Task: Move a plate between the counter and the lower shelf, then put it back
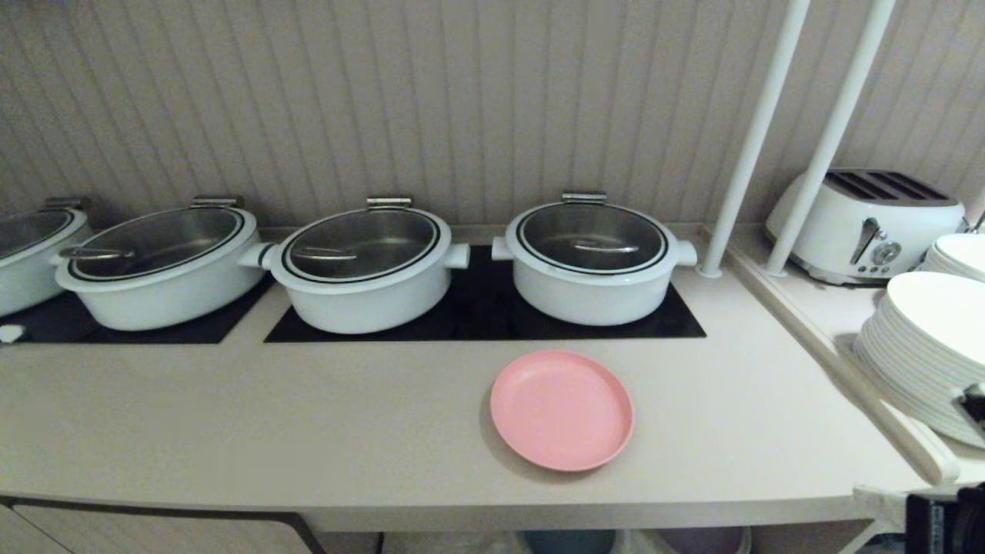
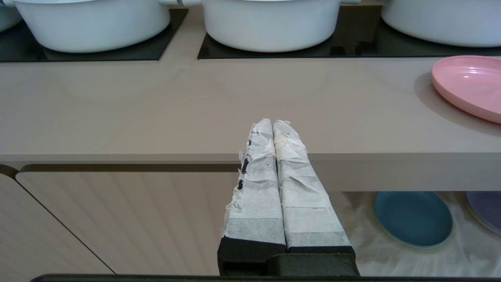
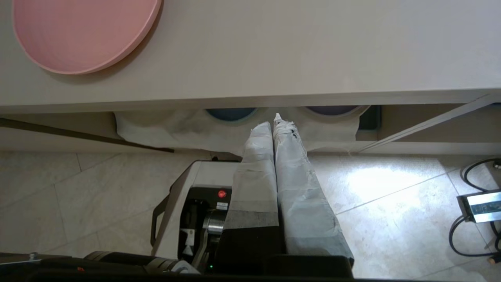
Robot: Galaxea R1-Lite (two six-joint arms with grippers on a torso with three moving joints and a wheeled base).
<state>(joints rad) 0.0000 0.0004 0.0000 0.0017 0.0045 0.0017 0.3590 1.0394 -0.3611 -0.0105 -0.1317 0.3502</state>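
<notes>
The pink plate (image 1: 562,409) lies flat on the beige counter (image 1: 308,415), in front of the black inset panels; it also shows in the wrist views as the plate (image 2: 467,84) and the plate (image 3: 84,31). My right gripper (image 3: 273,123) is shut and empty, held off the counter's front edge above the floor, pointing at the lower shelf (image 3: 176,127) with its white cloth. My left gripper (image 2: 273,124) is shut and empty too, parked before the counter edge left of the plate. Part of the right arm (image 1: 943,519) shows at the head view's bottom right corner.
Several white lidded pots (image 1: 592,258) stand on the black panels (image 1: 477,308). A blue plate (image 2: 413,217) and a purple plate (image 2: 485,207) lie on the shelf cloth. A stack of white plates (image 1: 931,346) and a toaster (image 1: 866,223) sit on the side ledge. My base (image 3: 191,203) and cables (image 3: 475,211) are on the floor.
</notes>
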